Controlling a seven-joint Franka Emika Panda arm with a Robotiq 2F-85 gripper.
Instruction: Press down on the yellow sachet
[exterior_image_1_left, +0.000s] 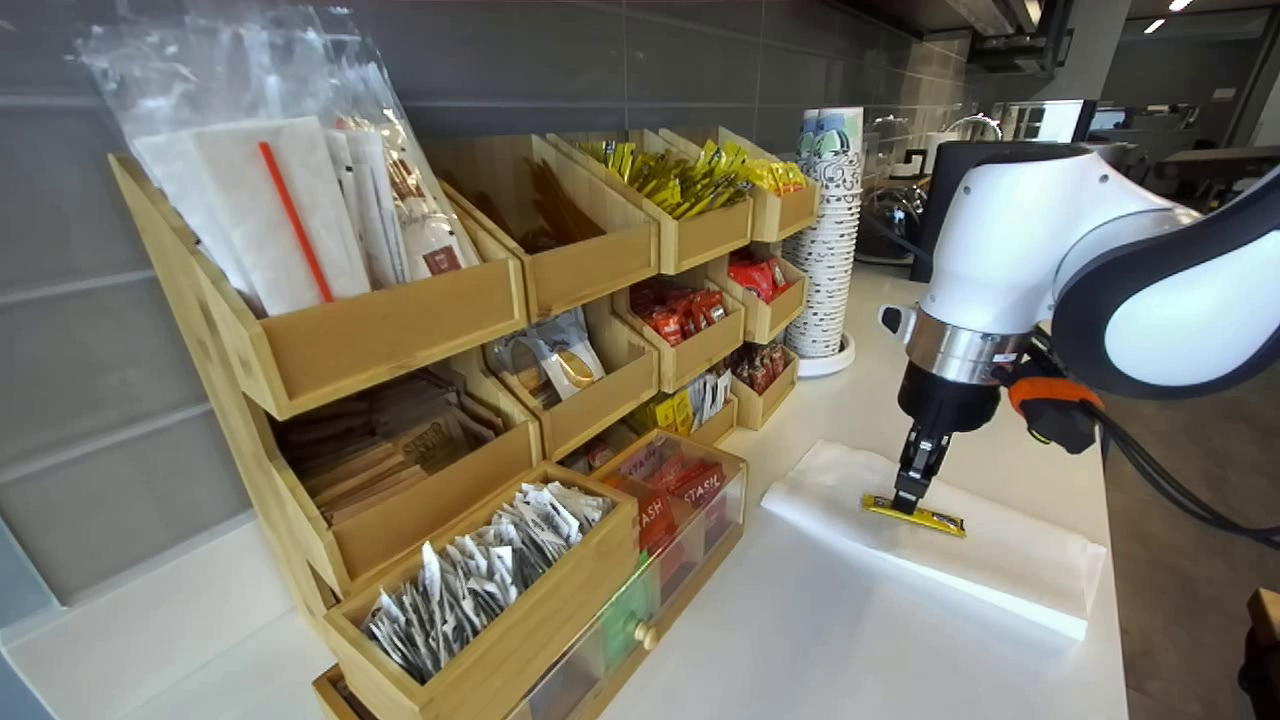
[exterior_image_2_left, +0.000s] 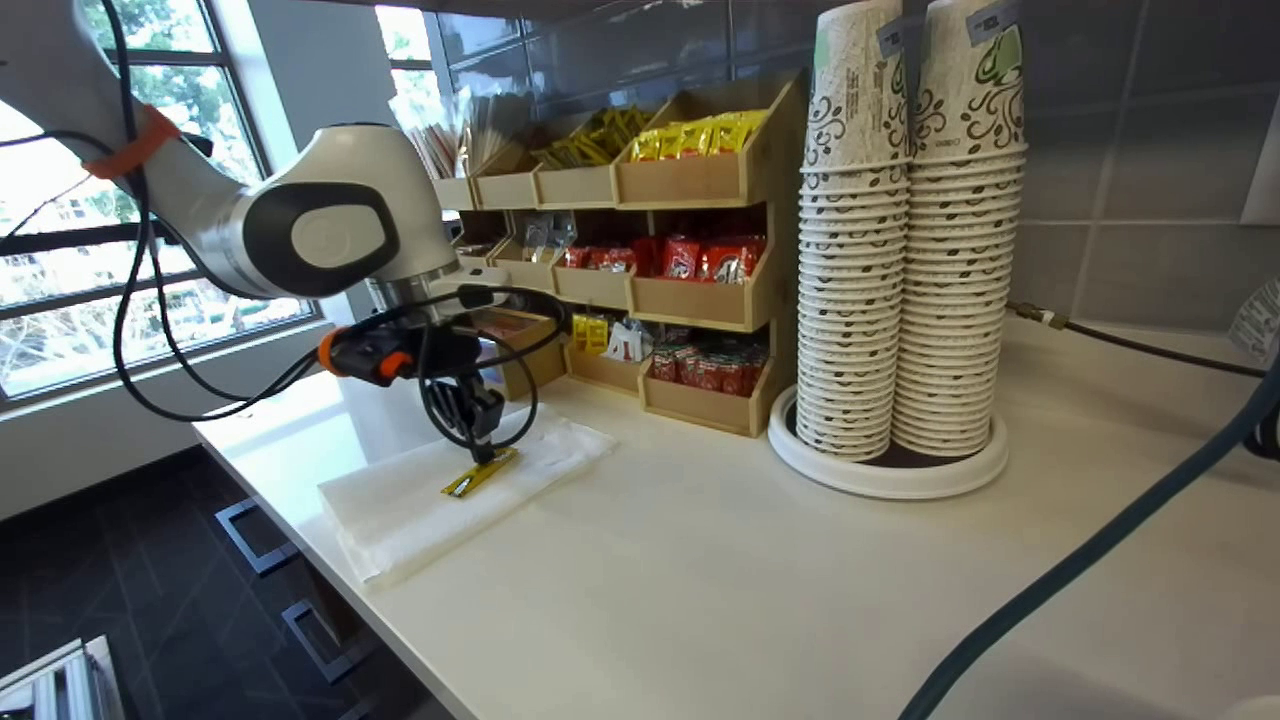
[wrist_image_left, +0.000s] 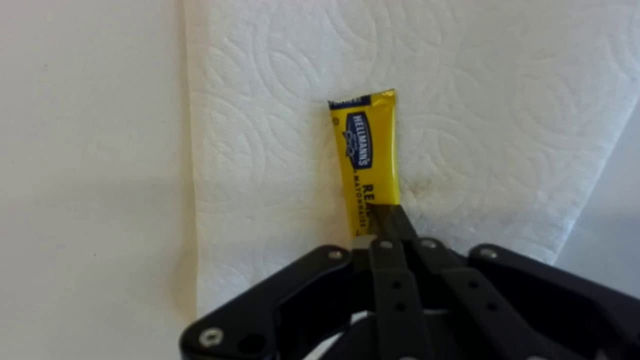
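The yellow sachet (exterior_image_1_left: 942, 521) lies flat on a folded white paper towel (exterior_image_1_left: 1030, 565). It also shows in an exterior view (exterior_image_2_left: 466, 484) and in the wrist view (wrist_image_left: 367, 145), with a blue Hellmann's mayonnaise label. My gripper (exterior_image_1_left: 905, 502) points down over the middle of the sachet, also in an exterior view (exterior_image_2_left: 484, 456). In the wrist view my gripper (wrist_image_left: 386, 210) has its fingertips together with nothing seen between them. The tips overlap the sachet's right side and seem to rest on its top. The sachet's near end is hidden behind the fingers.
A tiered wooden organizer (exterior_image_1_left: 590, 265) holding packets stands against the wall, with a box of white sachets (exterior_image_1_left: 490, 570) at its front. Stacked paper cups (exterior_image_2_left: 850, 300) stand on a white round tray (exterior_image_2_left: 890, 485). The counter's edge (exterior_image_2_left: 330, 600) runs beside the towel.
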